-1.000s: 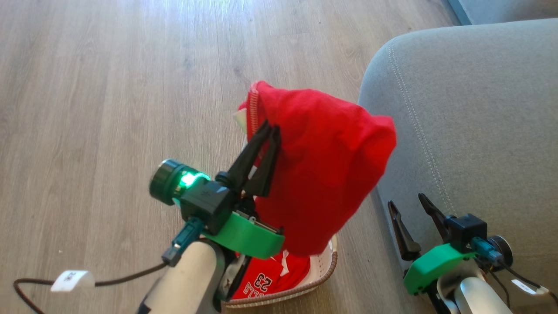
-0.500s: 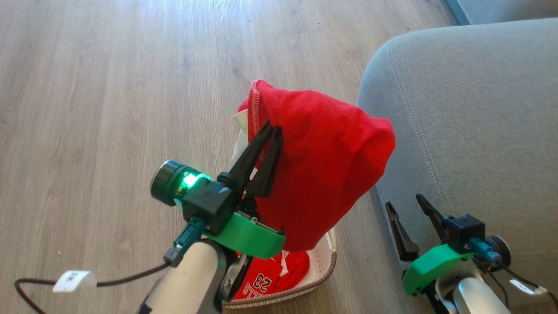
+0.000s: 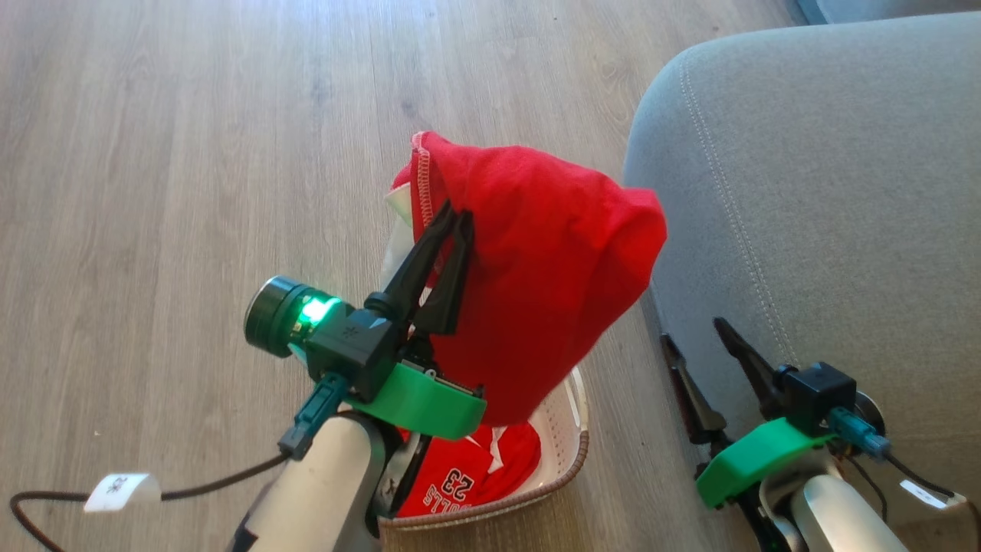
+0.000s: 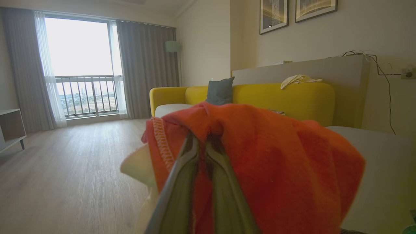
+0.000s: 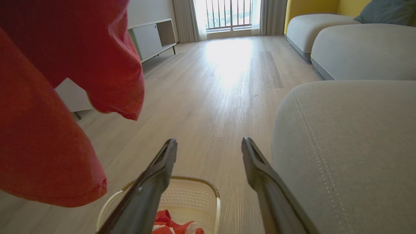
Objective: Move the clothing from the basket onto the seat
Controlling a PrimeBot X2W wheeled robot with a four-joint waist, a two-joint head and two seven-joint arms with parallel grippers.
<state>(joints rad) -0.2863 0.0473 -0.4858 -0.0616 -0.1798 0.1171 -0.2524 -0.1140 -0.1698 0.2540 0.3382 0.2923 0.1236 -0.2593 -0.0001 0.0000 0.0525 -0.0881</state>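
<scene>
The seat (image 3: 805, 192) fills your right side, its rounded corner just beside the load. The plain red garment (image 3: 552, 284) hangs above the basket (image 3: 581, 446), pinched near its stitched hem by your left gripper (image 3: 457, 213), whose jaws are clamped on the cloth. Carry it right, high enough that the drooping tail clears the corner; a low pass would likely drag. The basket sits on the floor, near centre, holding 1 lettered garment (image 3: 460, 483). Your right gripper (image 3: 692, 330) hovers beside the seat, spread wide and empty.

Pale wood floor (image 3: 191, 153) runs to a curtained window (image 4: 81, 48); a yellow sofa (image 4: 292, 97) sits below 2 framed pictures (image 4: 274, 14).
</scene>
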